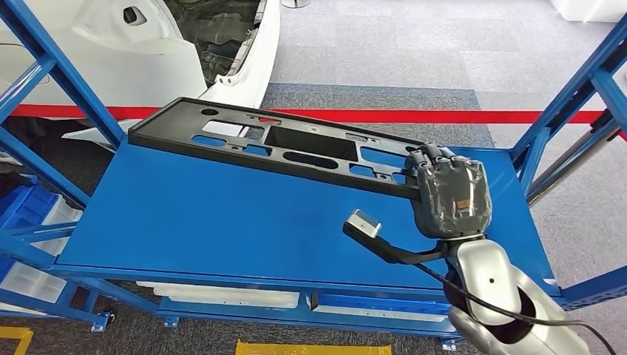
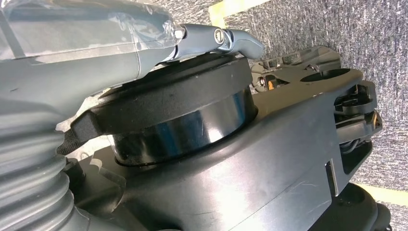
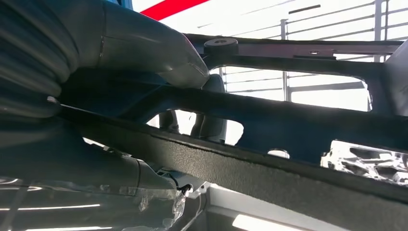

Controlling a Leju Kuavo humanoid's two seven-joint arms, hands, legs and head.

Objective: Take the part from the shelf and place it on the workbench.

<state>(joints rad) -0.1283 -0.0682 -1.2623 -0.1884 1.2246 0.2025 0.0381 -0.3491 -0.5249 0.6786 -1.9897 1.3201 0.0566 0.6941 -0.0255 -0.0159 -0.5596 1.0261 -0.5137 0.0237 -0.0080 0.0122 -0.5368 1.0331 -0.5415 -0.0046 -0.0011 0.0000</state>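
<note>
Part (image 1: 296, 144), the long black panel, is held up above the blue shelf (image 1: 222, 214), and I've got my right hand (image 1: 451, 194) clamped round its near right end, fingers through a cutout for a secure lift.

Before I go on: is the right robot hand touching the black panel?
Touching. Right wrist view shows the fingers through an opening in the black panel, right robot hand gripping it.

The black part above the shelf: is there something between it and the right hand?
No. The right hand already grips the near right end of the part, fingers through an opening; the right wrist view shows the same. Nothing lies between them.
</note>
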